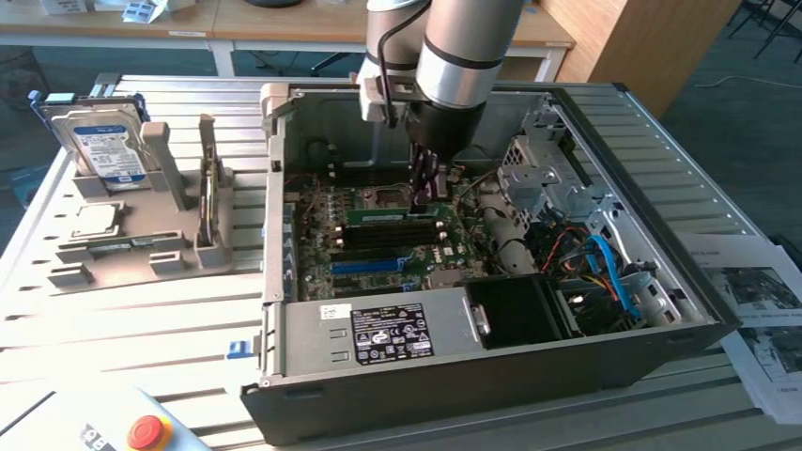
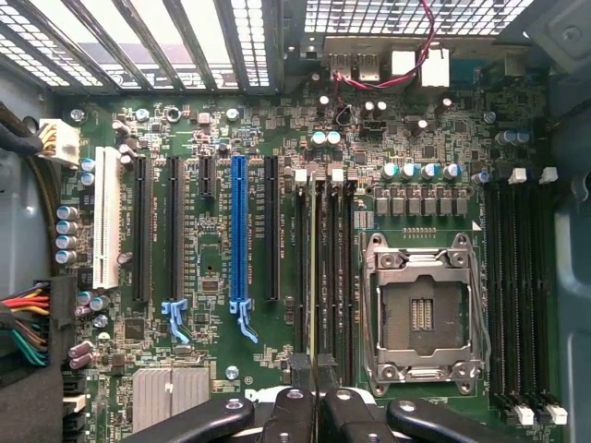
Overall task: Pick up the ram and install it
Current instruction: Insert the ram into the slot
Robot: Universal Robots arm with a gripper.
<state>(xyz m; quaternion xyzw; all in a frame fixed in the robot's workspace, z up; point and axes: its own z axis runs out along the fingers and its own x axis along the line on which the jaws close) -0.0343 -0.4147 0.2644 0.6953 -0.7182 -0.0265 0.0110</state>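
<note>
The ram (image 2: 312,277) shows edge-on as a thin yellow-green strip standing among the dark memory slots beside the empty processor socket (image 2: 425,314). In the exterior view it is a green strip (image 1: 394,214) low on the motherboard (image 1: 376,254) inside the open computer case (image 1: 501,376). My gripper (image 2: 314,383) reaches down into the case (image 1: 430,195), with its two black fingers (image 2: 294,406) shut close on either side of the ram's near end. I cannot tell how deep the ram sits in its slot.
A long blue slot (image 2: 238,231) and a white slot (image 2: 106,217) lie beside the memory slots. More memory slots (image 2: 522,295) flank the socket's far side. Power supply (image 1: 389,334) and cables (image 1: 602,263) crowd the case. Outside stand a hard drive (image 1: 107,150), a silver chip (image 1: 98,221) and a red button (image 1: 148,432).
</note>
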